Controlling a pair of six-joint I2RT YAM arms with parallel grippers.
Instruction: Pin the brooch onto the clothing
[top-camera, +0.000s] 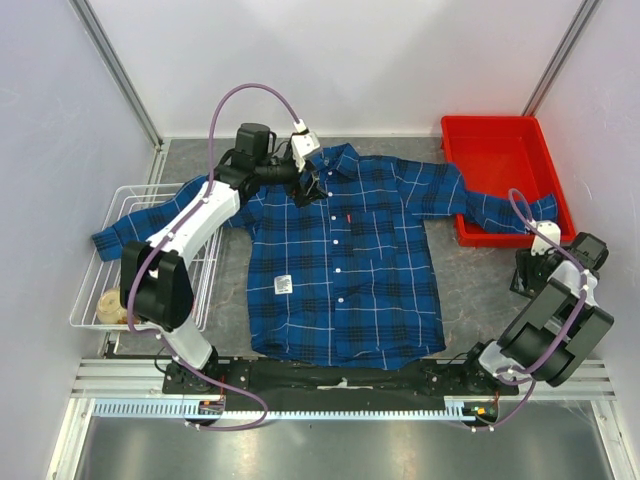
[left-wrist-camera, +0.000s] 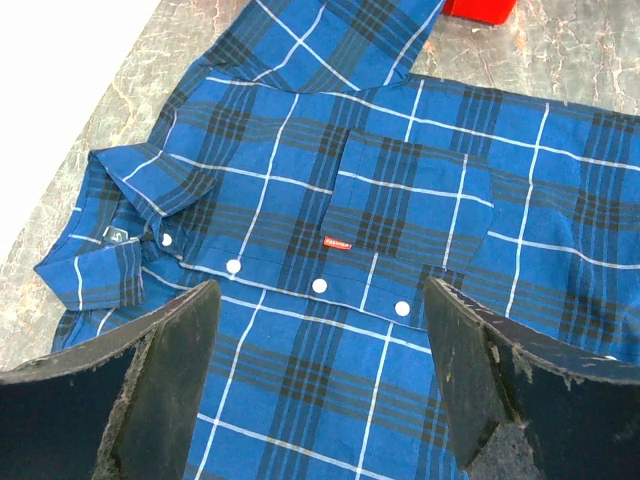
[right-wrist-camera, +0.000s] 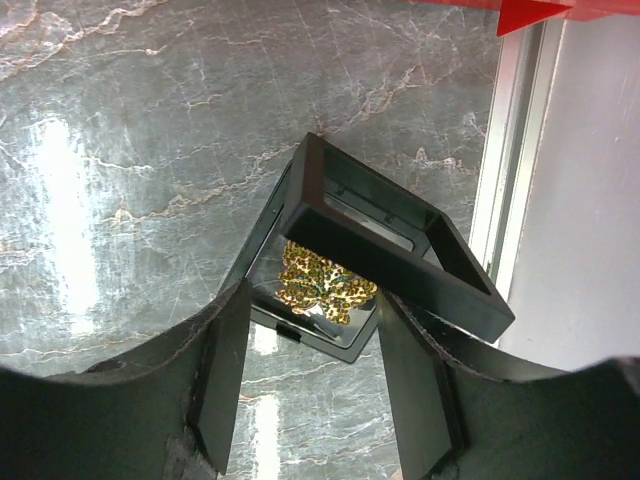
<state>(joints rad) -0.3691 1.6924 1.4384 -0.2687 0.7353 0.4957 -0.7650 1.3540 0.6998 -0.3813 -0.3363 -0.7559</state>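
Note:
The blue-and-black plaid shirt (top-camera: 340, 260) lies flat, front up, in the middle of the table. My left gripper (top-camera: 308, 186) hovers over its collar area, open and empty. In the left wrist view (left-wrist-camera: 320, 370) the jaws stand wide apart above the button placket, with the chest pocket (left-wrist-camera: 405, 195) and its small red tag beyond. The gold maple-leaf brooch (right-wrist-camera: 326, 284) lies inside an open black box (right-wrist-camera: 400, 245) on the table at the far right. My right gripper (right-wrist-camera: 310, 305) is open just above the box's front edge, its fingers either side of the brooch and not touching it.
A red tray (top-camera: 500, 170) stands at the back right with the shirt's sleeve draped into it. A white wire basket (top-camera: 120, 290) at the left holds a round item, with the other sleeve lying over it. A metal rail (right-wrist-camera: 510, 170) runs right of the box.

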